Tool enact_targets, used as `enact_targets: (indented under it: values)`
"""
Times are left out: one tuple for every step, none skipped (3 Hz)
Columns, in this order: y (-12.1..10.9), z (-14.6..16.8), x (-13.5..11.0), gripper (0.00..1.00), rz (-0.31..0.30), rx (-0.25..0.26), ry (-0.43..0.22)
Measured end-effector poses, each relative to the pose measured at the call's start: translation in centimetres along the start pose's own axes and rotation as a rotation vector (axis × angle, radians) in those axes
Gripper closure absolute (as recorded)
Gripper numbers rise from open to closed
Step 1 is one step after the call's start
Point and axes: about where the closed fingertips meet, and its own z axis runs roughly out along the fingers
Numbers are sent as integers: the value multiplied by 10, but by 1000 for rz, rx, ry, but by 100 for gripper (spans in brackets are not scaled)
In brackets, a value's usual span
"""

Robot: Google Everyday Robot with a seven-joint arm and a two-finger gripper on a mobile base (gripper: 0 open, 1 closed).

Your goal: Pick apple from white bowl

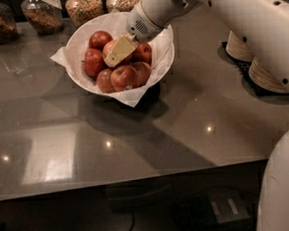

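The white bowl, lined with white paper whose corners hang over its rim, stands at the back middle of the dark counter. It holds several red apples. The apple, paler with a yellowish blush, sits near the top of the pile, with darker red apples around it. My gripper reaches down from the upper right into the bowl. Its cream tip lies right against the pale apple and hides that apple's right side.
Several glass jars of dry goods line the back edge behind the bowl. Stacked beige disposable bowls stand on a dark mat at the right. My white arm spans the upper right. The counter's front edge runs across below.
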Motion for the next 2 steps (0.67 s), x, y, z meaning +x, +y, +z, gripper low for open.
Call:
enact_targets:
  values:
    - [0, -11, -19, 100, -55, 2, -20]
    - [2, -27, -35, 100, -103, 10, -39]
